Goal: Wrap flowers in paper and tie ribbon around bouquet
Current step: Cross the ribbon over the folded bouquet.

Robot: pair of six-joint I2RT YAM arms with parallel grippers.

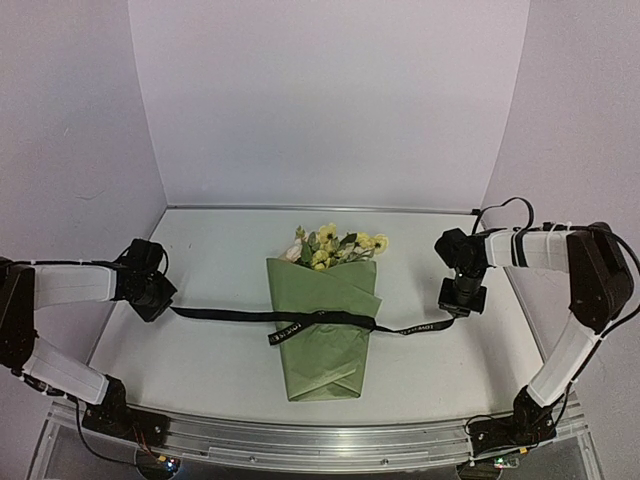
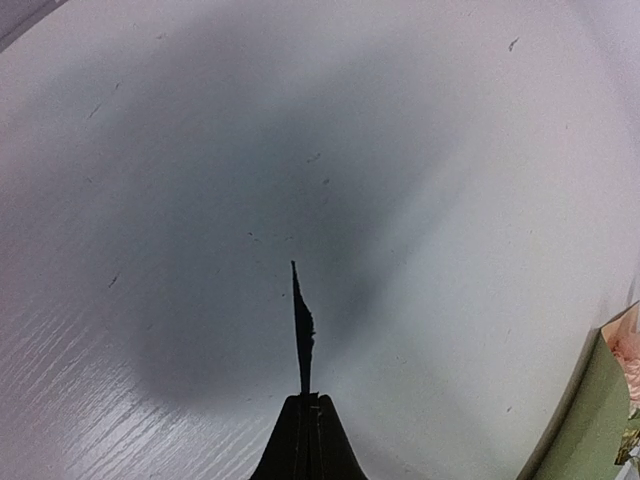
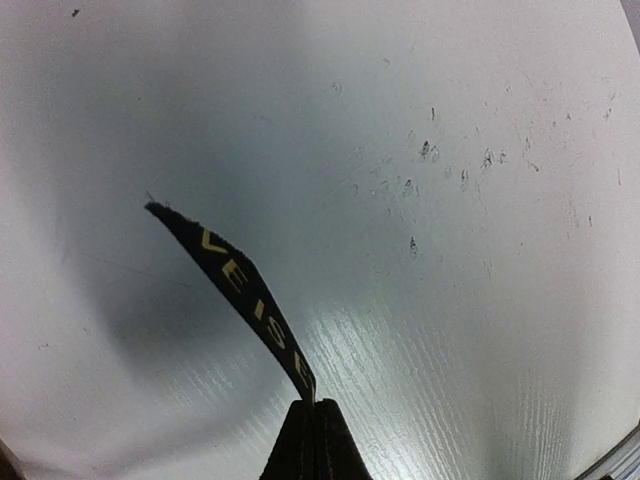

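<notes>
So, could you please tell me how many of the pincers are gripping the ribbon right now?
2. The left pincer is clamped on the ribbon to the left of the bouquet. The right pincer is clamped on it to the bouquet's right. None are hidden.

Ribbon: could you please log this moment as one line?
left fingers: shut on ribbon end | right fingers: shut on other end | bouquet: wrapped, lying flat, ribbon across it
</notes>
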